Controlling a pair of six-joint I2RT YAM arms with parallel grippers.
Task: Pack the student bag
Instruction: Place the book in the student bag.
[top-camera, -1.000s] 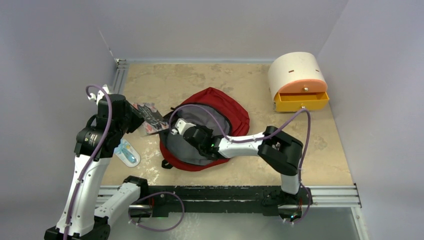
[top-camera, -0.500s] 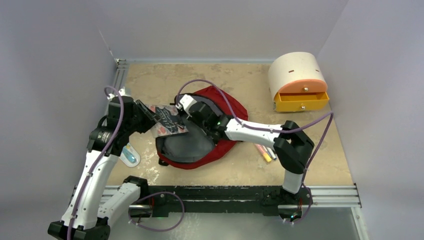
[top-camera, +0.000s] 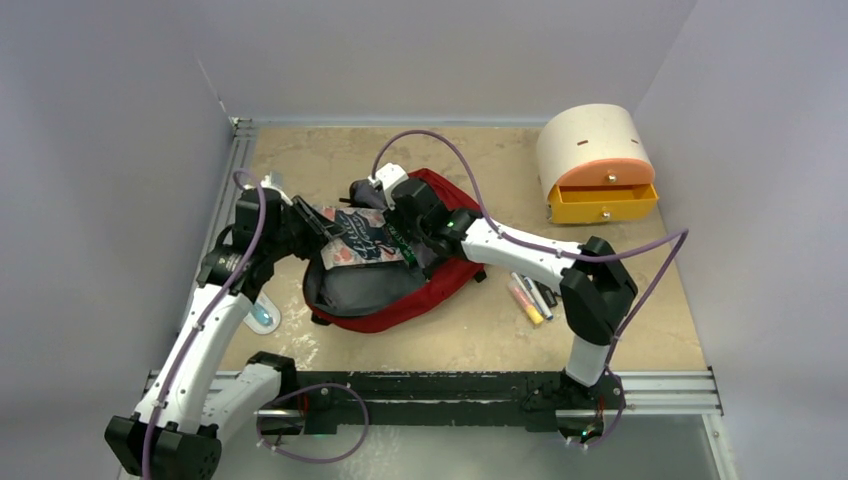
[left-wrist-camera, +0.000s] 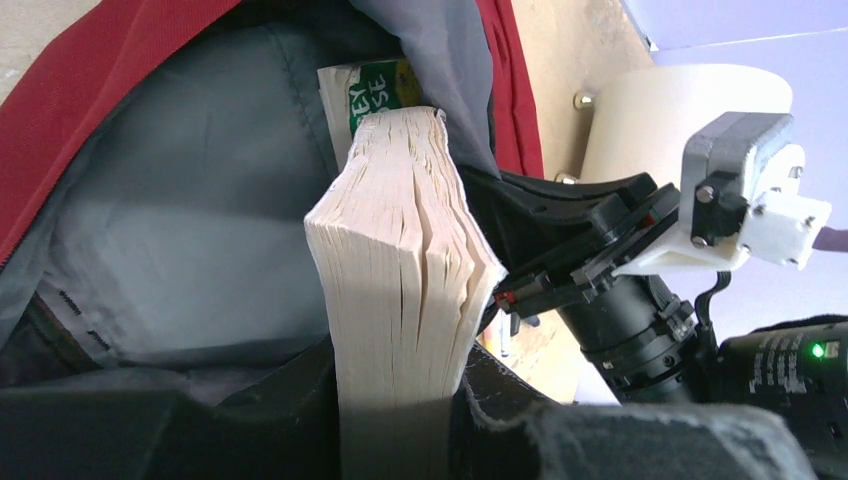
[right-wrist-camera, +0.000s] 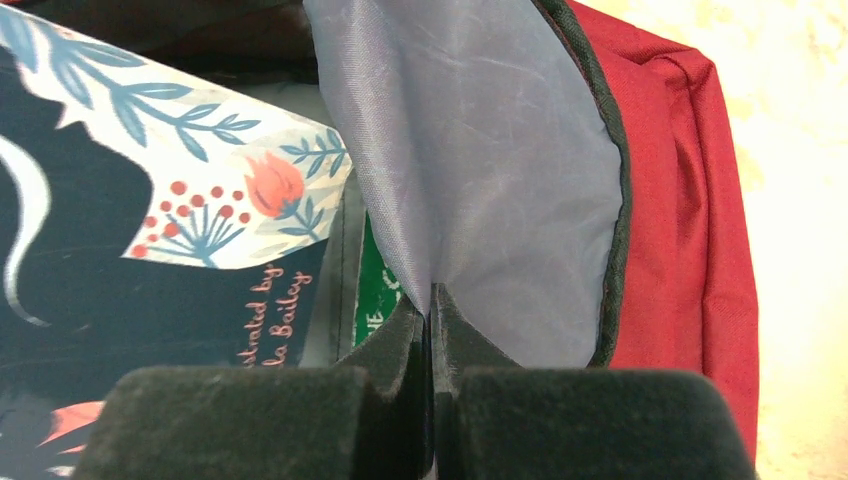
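The dark red student bag (top-camera: 445, 290) lies open in the table's middle, grey lining showing (left-wrist-camera: 180, 220). My left gripper (top-camera: 305, 228) is shut on a thick book with a dark floral cover (top-camera: 362, 238); its page edges (left-wrist-camera: 400, 270) point into the bag's mouth. My right gripper (top-camera: 405, 222) is shut on the bag's grey-lined flap (right-wrist-camera: 480, 180) and holds it up. The book's cover (right-wrist-camera: 120, 250) shows at the left of the right wrist view. A green book (left-wrist-camera: 375, 90) sits inside the bag; it also shows in the right wrist view (right-wrist-camera: 378, 290).
A cream-and-orange drawer box (top-camera: 597, 165) stands at the back right, its drawer open. Several markers (top-camera: 530, 295) lie right of the bag. A blue-and-white item (top-camera: 262, 316) lies near the left arm. Walls close the left, back and right.
My left gripper carried the book rightward to the bag's mouth. My right gripper lifted the flap up and back, shifting the bag; the markers came into view.
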